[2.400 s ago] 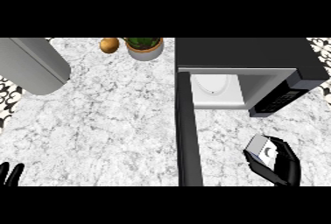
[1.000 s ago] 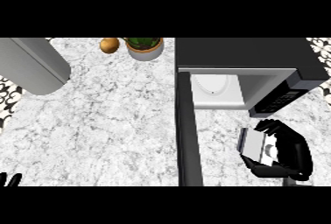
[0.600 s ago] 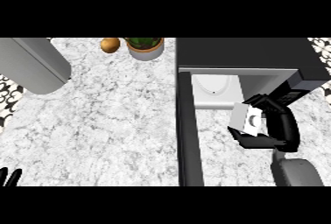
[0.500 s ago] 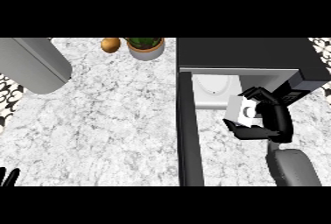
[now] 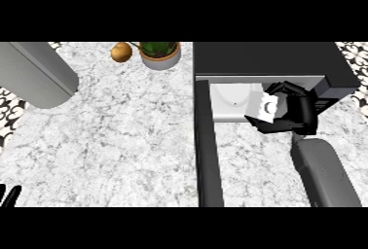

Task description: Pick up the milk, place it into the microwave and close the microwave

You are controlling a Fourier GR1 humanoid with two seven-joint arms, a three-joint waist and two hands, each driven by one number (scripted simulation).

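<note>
**Milk carton held right at the microwave opening**

So here's the view from above. The right robot hand point(image 5: 293, 113) sits in the upper right of the frame with its black fingers curled round the milk point(image 5: 264, 105), a small white carton with a dark mark on its face. The carton is tilted and sits just at the front edge of the microwave point(image 5: 266, 58), overlapping the pale inside floor of the oven where the round white plate point(image 5: 233, 95) shows. Whether the carton touches that floor I honestly can't tell from this angle, the hand hides its lower end.

The microwave door point(image 5: 207, 146) is swung wide open and shows as a long dark strip running down the middle of the frame, from the oven's left corner to the lower edge. The grey forearm point(image 5: 327, 175) comes up from the lower right to meet the hand.

The left robot hand point(image 5: 9, 195) only shows as a few straight black fingertips in the lower left corner, relaxed and holding nothing, well apart from everything else.

Other stuff on the marbled table point(image 5: 122, 136): a potted plant point(image 5: 159, 52) at the top centre, a small brownish-orange round thing point(image 5: 121, 51) just beside it on its left, and a big grey rounded object point(image 5: 36, 73) in the upper left.
</note>
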